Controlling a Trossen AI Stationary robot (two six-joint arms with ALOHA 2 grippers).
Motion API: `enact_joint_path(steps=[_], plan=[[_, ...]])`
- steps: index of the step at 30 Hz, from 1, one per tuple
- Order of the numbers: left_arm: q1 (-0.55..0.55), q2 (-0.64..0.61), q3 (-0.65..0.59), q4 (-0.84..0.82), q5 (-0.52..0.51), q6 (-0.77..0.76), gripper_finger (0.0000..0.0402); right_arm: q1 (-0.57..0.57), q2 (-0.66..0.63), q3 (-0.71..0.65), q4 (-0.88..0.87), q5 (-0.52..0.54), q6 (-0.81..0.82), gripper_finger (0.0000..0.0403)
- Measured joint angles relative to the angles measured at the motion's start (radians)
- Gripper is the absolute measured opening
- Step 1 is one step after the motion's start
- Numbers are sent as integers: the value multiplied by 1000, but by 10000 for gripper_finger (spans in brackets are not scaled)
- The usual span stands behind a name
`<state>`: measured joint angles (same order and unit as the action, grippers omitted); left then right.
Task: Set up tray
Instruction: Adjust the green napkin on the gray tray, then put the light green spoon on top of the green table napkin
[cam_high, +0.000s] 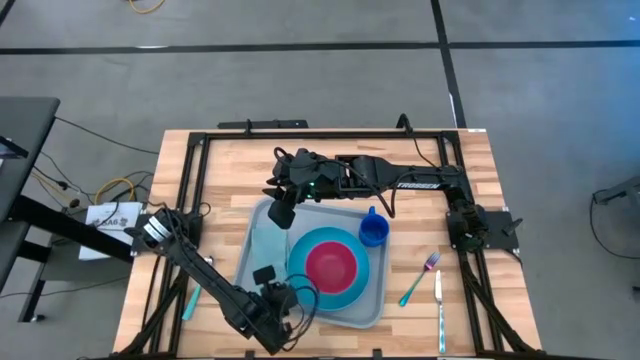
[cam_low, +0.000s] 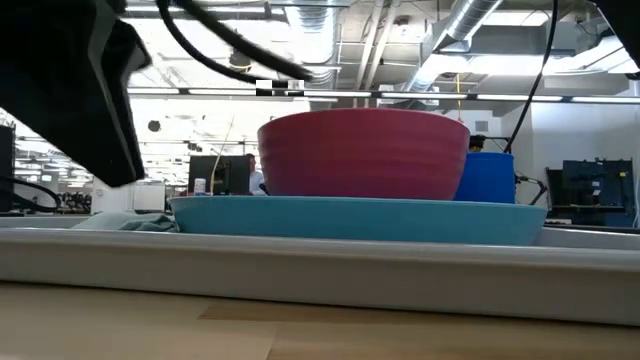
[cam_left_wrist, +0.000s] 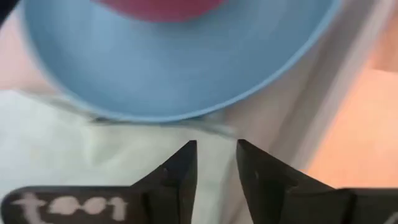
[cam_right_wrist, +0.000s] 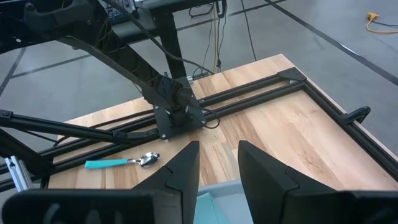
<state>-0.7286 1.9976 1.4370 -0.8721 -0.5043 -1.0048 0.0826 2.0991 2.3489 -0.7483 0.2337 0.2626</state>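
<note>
The grey-blue tray (cam_high: 372, 308) lies in the middle of the table. On it stand a round blue plate (cam_high: 350, 292) with a red bowl (cam_high: 331, 262) on top, and a blue cup (cam_high: 373, 230). A light-teal napkin (cam_high: 262, 240) lies flat on the tray's left part. My left gripper (cam_left_wrist: 216, 155) is open at the tray's near left corner, its fingertips over the napkin (cam_left_wrist: 74, 149) just beside the plate's rim (cam_left_wrist: 180, 93). My right gripper (cam_right_wrist: 219, 152) is open, held high over the tray's far left corner, with nothing between its fingers.
A teal-handled fork (cam_high: 420, 280) and a knife (cam_high: 440, 310) lie on the wood to the right of the tray. A teal-handled spoon (cam_right_wrist: 121, 163) lies to its left. Black frame rails (cam_high: 320, 133) run round the table's edges.
</note>
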Motion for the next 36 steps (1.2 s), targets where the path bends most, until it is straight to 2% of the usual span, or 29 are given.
enact_joint_path(steps=[3,9,12,18,23,26,28,30,36], plan=[[-9,0,-6,-88,-33,-58,77,0,0,0,0,0,0,102],[-8,-1,-114,-93,-1,-163,7,0,0,0,0,0,0,102],[-9,-1,-158,-93,-12,-210,6,0,0,0,0,0,0,102],[-9,-6,-203,-94,59,-175,1,0,0,0,0,0,0,102],[-15,0,-212,-234,76,-150,0,0,0,0,0,0,0,102],[-14,0,-211,-293,90,-53,0,0,0,0,0,0,0,102],[-17,0,-212,-312,90,28,0,0,0,0,0,0,0,102],[-18,0,-209,-317,80,43,0,0,0,0,0,0,0,102],[-18,1,-136,-424,18,-44,0,0,0,0,0,0,0,102]])
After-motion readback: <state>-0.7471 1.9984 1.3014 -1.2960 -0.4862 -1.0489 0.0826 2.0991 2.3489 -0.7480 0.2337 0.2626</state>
